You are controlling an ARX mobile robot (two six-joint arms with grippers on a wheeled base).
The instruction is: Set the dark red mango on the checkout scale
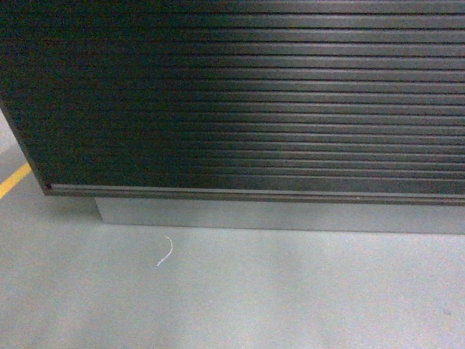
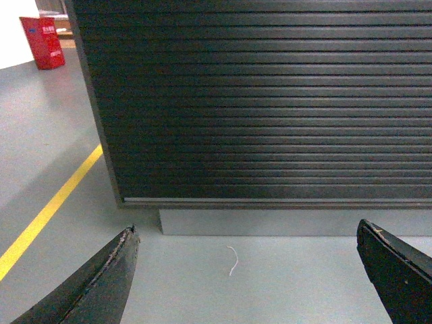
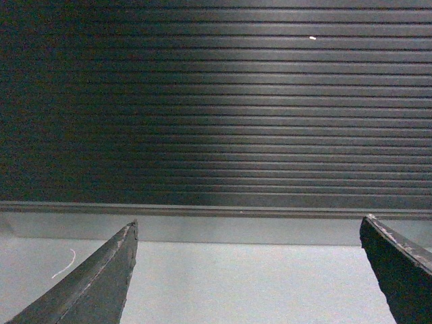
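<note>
The checkout's (image 1: 247, 94) dark, horizontally ribbed front panel fills the head view, close ahead; its top is out of view. The same checkout panel (image 2: 270, 101) fills the left wrist view and the checkout panel (image 3: 216, 101) fills the right wrist view. The dark red mango and the scale are out of view. My left gripper (image 2: 246, 233) is open, low above the grey floor, with nothing between its fingers. My right gripper (image 3: 250, 226) is open too and holds nothing. Neither gripper shows in the head view.
A grey plinth (image 1: 276, 216) runs under the counter. A small white thread (image 1: 166, 251) lies on the grey floor. A yellow floor line (image 2: 47, 209) runs past the counter's left corner. A red box (image 2: 43, 42) stands far back left.
</note>
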